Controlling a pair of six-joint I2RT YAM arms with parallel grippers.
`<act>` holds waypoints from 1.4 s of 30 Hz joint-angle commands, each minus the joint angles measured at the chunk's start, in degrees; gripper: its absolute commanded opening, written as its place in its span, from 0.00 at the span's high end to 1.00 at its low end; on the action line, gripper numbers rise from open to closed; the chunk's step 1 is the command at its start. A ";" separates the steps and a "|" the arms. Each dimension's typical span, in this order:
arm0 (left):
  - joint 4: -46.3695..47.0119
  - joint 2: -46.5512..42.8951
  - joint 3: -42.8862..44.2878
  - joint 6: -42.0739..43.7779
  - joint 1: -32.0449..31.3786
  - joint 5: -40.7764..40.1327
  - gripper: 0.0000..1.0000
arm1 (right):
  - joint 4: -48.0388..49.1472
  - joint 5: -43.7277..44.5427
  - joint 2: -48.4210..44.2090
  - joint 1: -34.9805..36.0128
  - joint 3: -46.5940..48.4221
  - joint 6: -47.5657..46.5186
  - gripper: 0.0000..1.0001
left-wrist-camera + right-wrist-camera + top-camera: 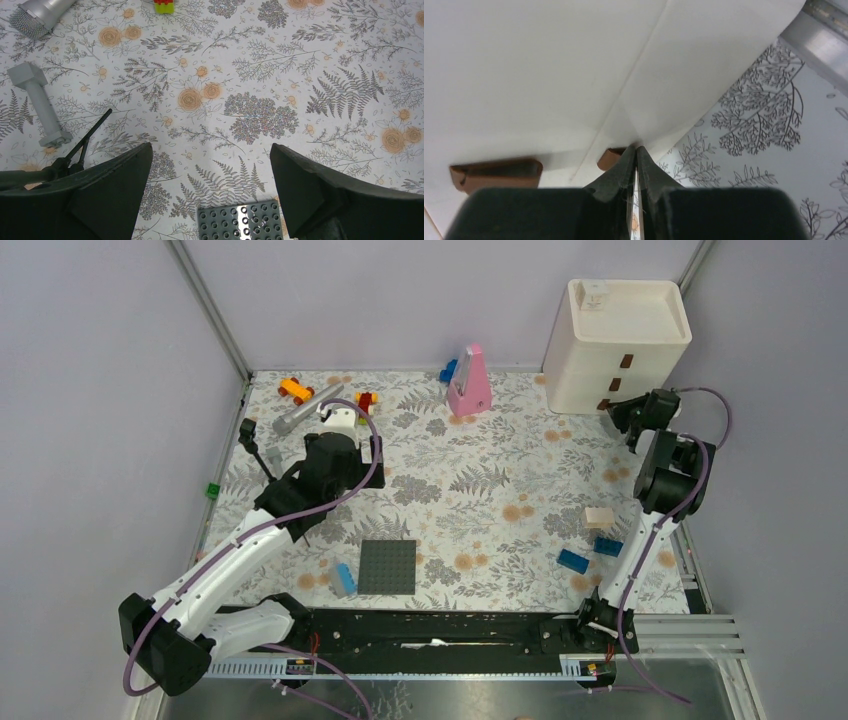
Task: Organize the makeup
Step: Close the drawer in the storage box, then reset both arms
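Two blue bricks (607,546): near the beige sponge (599,517) on the table (480,510).
Left gripper (210,150): jaws wide apart over the table, empty.
Right gripper (636,150): fingers closed, tips at the white drawers (524,60) beside a brown handle (610,158).

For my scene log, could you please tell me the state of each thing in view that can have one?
White three-drawer plastic cabinet: drawers look shut.
Left gripper: open, empty.
Right gripper: shut, empty, tips beside a brown drawer handle.
Pink wedge-shaped case: upright.
Silver toy microphone: lying on its side.
Beige sponge block: lying loose, outside the cabinet.
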 commanded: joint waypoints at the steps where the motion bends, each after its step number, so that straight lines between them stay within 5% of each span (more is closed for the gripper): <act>1: 2.83 -0.19 0.44 0.68 0.48 0.65 0.01 | 7.97 -3.44 -6.62 0.86 -5.13 0.82 0.88; 7: 2.79 -0.45 0.27 0.74 0.57 0.21 0.01 | -9.95 11.95 -27.46 0.95 -16.87 -7.24 0.84; 17: 2.35 -1.91 0.01 0.66 1.46 -1.44 0.01 | -22.18 -1.43 -51.50 1.00 -35.69 -13.64 0.51; 24: 2.38 -1.82 -0.33 0.50 2.58 -1.39 0.01 | -32.88 8.88 -68.87 11.08 -40.95 -17.60 0.38; 29: 3.03 -1.52 -0.83 0.48 2.59 -1.47 0.01 | -38.07 17.50 -74.61 23.77 -40.66 -19.69 0.01; 37: 4.94 -2.44 -1.95 -0.12 2.61 -1.67 0.01 | -45.13 27.77 -77.87 35.69 -42.21 -22.95 0.00; 42: 4.70 -2.76 -1.86 0.30 2.73 -1.99 0.01 | -47.88 35.74 -82.12 36.45 -45.41 -24.70 0.00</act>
